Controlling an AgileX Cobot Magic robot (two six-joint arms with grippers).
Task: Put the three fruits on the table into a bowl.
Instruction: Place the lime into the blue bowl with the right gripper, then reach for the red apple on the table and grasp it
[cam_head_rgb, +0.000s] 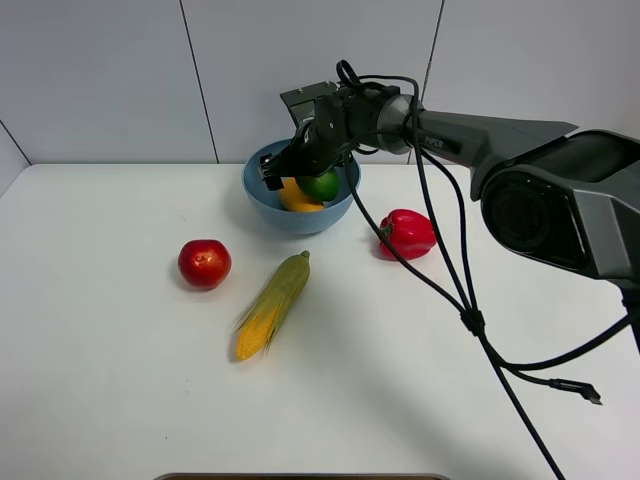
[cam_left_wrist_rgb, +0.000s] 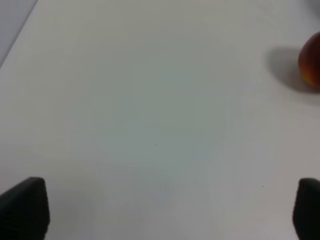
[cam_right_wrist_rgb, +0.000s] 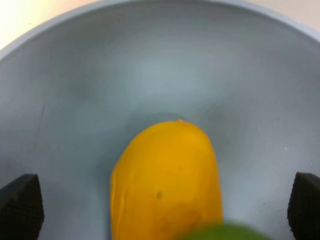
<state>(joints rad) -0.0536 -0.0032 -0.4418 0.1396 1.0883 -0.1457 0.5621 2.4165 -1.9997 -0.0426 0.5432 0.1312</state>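
Both wide apart, empty: right claw (cam_right_wrist_rgb: 162, 206) over bowl (cam_right_wrist_rgb: 150, 65) w/ orange-yellow fruit (cam_right_wrist_rgb: 165, 175), left claw (cam_left_wrist_rgb: 160, 210) over table (cam_left_wrist_rgb: 150, 100).

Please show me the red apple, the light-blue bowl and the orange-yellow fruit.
Round red apple (cam_head_rgb: 204, 264), exterior high view, middle of its body.
Round light-blue bowl (cam_head_rgb: 290, 223), exterior high view, front outer wall.
Oblong orange-yellow fruit (cam_right_wrist_rgb: 167, 185), right wrist view, upper skin.

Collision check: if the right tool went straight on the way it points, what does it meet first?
Probably the yellow fruit, centred ahead of the open right tool in the bowl. The lime sits beside it, depth unclear.
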